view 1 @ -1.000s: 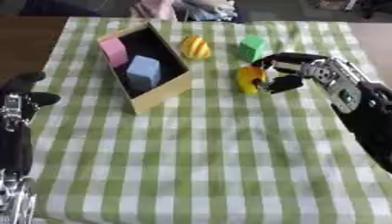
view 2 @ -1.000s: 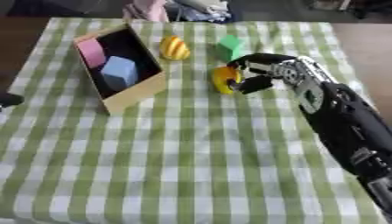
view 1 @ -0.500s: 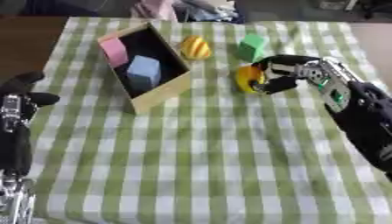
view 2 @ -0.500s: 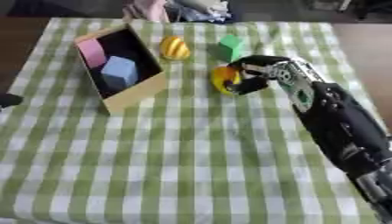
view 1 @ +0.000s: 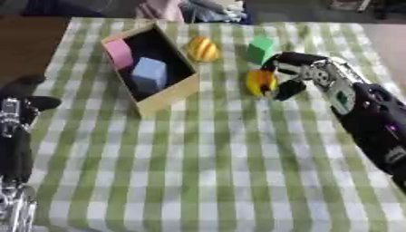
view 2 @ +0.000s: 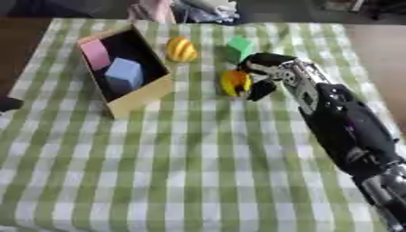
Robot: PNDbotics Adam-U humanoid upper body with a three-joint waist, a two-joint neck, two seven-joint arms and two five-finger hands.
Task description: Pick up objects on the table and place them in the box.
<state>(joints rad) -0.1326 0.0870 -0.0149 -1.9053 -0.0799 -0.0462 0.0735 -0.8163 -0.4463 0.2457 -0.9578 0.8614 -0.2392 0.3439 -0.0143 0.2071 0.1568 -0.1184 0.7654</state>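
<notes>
Curling round a small yellow-orange object point(view 1: 258, 81), the right hand point(view 1: 295, 72) has its fingers point(view 1: 287, 89) closed on it, thumb below and fingers above. Beyond the fingers sits a green block point(view 1: 260, 49), with a yellow striped object point(view 1: 202, 48) beside the box point(view 1: 171, 93), which holds pink and blue blocks. The left hand point(view 1: 22, 93) rests by the desk's point(view 1: 214, 172) edge, well away; I cannot tell how its fingers stand.

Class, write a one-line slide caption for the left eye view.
Right hand curls around a yellow-orange toy beside the box, which already holds pink and blue blocks.
</notes>
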